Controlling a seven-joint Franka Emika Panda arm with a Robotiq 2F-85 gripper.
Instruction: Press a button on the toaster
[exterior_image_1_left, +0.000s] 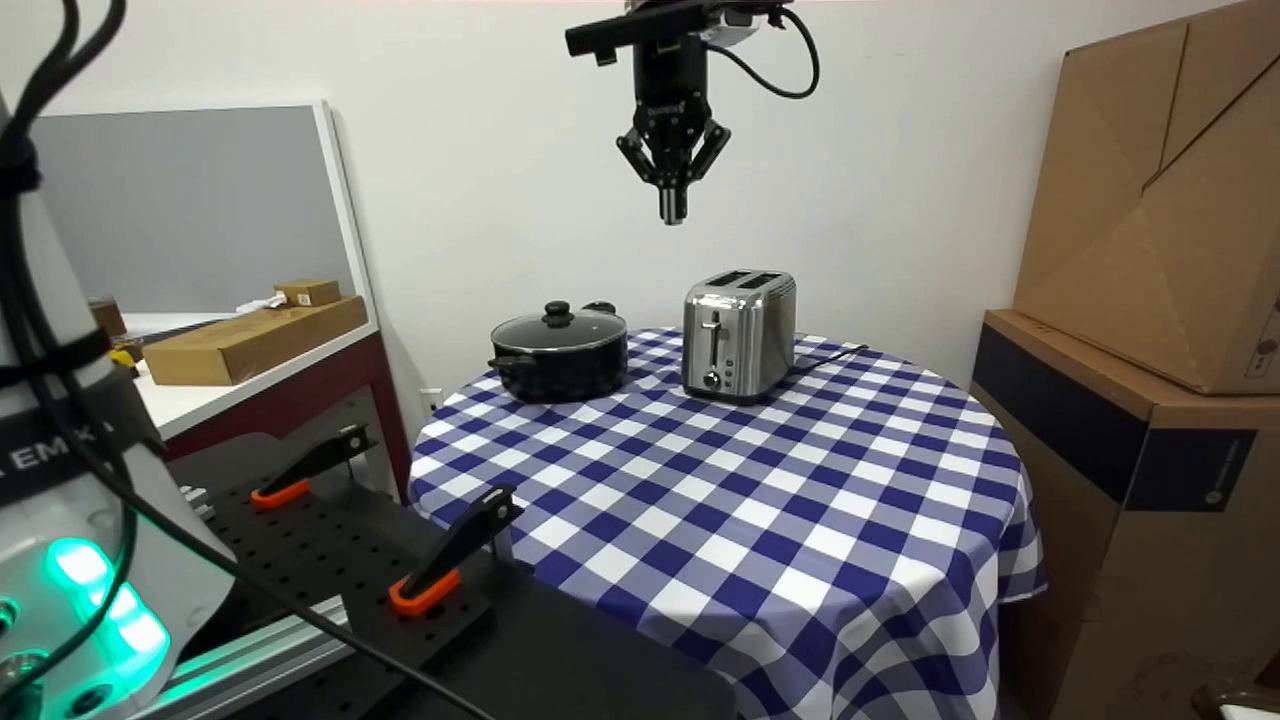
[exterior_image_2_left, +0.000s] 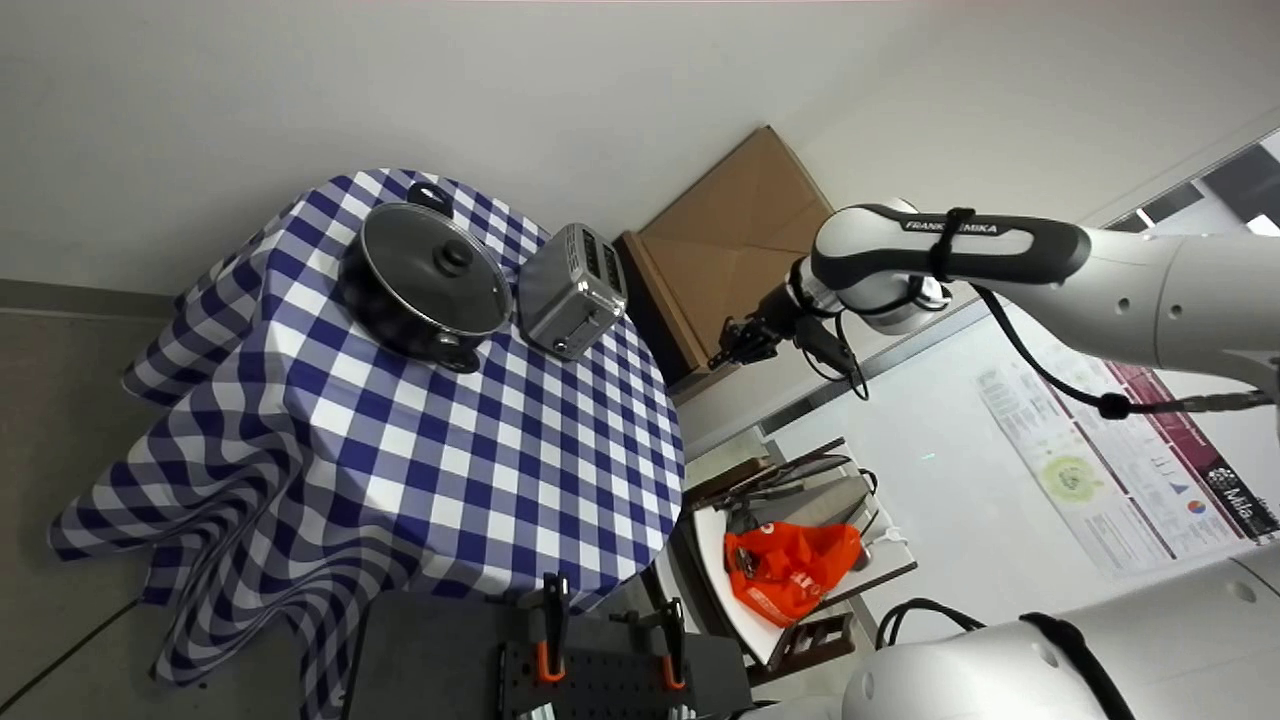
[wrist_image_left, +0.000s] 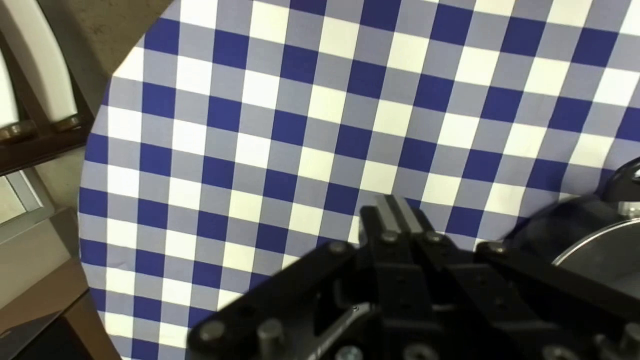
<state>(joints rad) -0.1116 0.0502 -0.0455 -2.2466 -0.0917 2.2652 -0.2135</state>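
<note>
While the fingers (exterior_image_1_left: 671, 206) hang together, checked cloth (exterior_image_1_left: 760, 500) bears the toaster (exterior_image_1_left: 748, 338) — cardboard boxes (exterior_image_1_left: 1150, 230) alongside.

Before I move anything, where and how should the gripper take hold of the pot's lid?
Probably by the black knob, straight down from above: it stands up at the middle of the lid. The gripper is shut, so open it first.

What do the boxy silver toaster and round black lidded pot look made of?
Boxy silver metal toaster: likely stainless steel, satin finish, from grey sheen and bright highlights.
Round black pot: probably coated metal, from its smooth dark wall; base metal unclear.
Round grey lid: apparently tinted glass edged in shiny metal, from its seemingly see-through face and bright edge.
</note>
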